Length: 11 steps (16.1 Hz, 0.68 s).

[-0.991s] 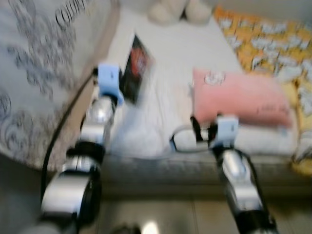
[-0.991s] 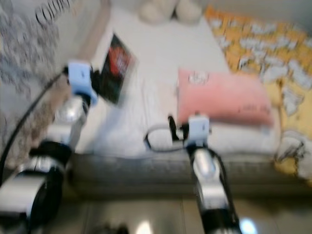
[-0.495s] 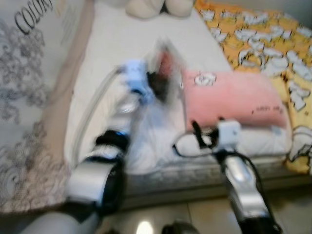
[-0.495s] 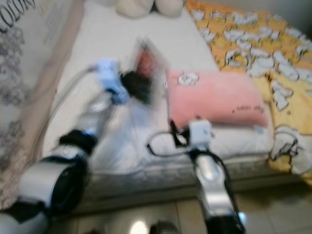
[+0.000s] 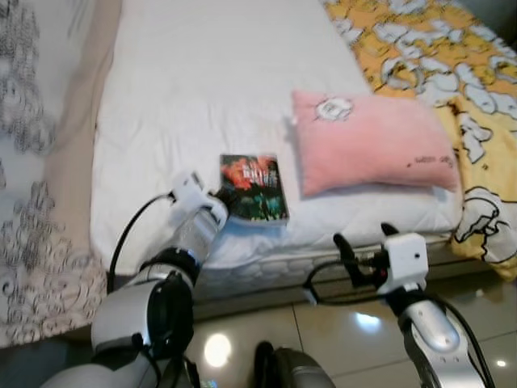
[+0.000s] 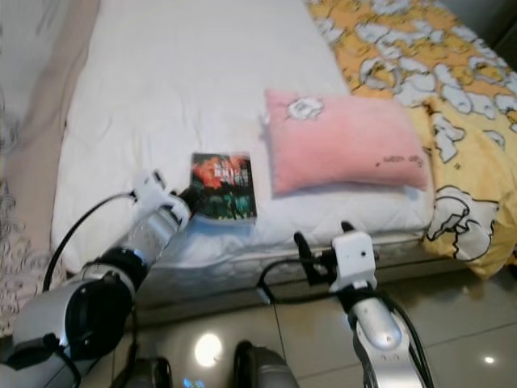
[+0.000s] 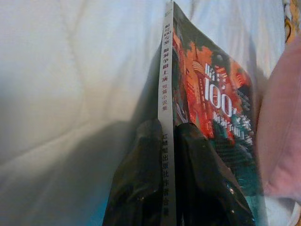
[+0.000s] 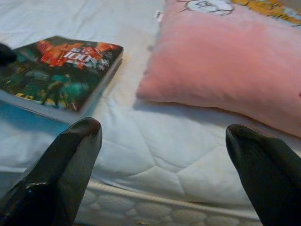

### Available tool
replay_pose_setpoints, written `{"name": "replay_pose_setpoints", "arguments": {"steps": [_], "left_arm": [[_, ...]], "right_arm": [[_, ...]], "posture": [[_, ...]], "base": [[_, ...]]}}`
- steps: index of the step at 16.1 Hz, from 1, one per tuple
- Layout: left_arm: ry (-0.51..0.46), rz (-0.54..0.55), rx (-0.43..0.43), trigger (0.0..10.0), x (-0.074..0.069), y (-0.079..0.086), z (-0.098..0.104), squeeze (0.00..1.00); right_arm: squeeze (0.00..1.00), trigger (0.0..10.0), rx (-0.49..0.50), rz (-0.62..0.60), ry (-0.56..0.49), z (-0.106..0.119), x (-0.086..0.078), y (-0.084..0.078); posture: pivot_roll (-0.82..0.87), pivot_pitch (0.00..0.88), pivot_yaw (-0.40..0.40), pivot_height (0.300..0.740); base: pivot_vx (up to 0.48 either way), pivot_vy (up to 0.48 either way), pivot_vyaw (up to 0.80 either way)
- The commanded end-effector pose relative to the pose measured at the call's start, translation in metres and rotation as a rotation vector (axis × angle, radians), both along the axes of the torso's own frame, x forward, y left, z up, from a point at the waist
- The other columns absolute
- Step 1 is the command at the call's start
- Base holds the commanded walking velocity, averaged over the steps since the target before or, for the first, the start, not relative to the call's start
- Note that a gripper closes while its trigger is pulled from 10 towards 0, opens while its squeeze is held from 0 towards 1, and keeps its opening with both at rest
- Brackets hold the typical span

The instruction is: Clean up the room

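Observation:
A book with a dark red-and-green cover [image 5: 253,187] is flat at the near edge of the white mattress [image 5: 186,97], just left of a pink pillow [image 5: 367,149]. My left gripper [image 5: 224,196] is shut on the book's spine side. The left wrist view has both black fingers [image 7: 138,188] pressed on either side of the spine [image 7: 165,108]. My right gripper [image 5: 363,252] hangs open in front of the bed's edge, below the pillow. In the right wrist view its fingers [image 8: 70,160] stand wide apart, facing the book [image 8: 61,70] and the pillow [image 8: 225,61].
A yellow blanket with white cartoon figures [image 5: 452,81] covers the bed's right side and drapes over its corner. Grey-patterned fabric [image 5: 32,186] runs along the left. Glossy tiled floor [image 5: 339,323] lies in front of the bed.
My left gripper has lowered the book from above the left part of the bed to its near edge beside the pillow. The camera has pulled back and tilted down.

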<state>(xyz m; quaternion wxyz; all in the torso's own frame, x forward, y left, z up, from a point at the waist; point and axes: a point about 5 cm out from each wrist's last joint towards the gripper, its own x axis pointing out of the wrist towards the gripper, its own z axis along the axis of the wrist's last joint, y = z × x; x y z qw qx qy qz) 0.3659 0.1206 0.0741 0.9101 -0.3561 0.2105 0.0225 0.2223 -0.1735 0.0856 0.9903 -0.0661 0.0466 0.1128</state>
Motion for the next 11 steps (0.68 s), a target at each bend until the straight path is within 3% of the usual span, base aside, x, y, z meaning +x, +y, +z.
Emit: {"name": "replay_pose_setpoints", "arguments": {"steps": [1,3,5,9,11], "left_arm": [[0.031,0.04,-0.015,10.0,-0.002,-0.001,-0.004,0.0],[0.022,0.135,-0.034,10.0,-0.001,0.01,-0.002,0.0],[-0.033,0.159,0.027,10.0,0.007,0.022,0.011,0.0],[-0.117,0.178,0.295,10.0,0.017,0.058,0.035,0.0],[-0.107,0.201,0.377,10.0,0.014,0.075,0.035,0.0]], "right_arm": [[0.0,10.0,-0.006,0.013,0.007,0.004,-0.005,-0.001],[0.0,10.0,-0.007,0.028,0.022,0.007,-0.007,0.002],[0.0,10.0,-0.004,0.033,0.024,0.009,-0.006,0.004],[0.0,10.0,0.006,0.049,0.042,0.008,-0.003,0.009],[0.0,10.0,0.01,0.057,0.049,0.008,-0.002,0.01]], "posture": [[-0.29,0.24,-0.171,0.74],[-0.28,0.244,-0.177,0.74],[-0.28,0.243,-0.178,0.74],[-0.23,0.237,-0.184,0.74],[-0.22,0.236,-0.188,0.74]], "base": [[0.0,0.0,0.0],[0.0,0.0,0.0],[0.0,0.0,0.0],[0.0,0.0,0.0],[0.0,0.0,0.0]]}}
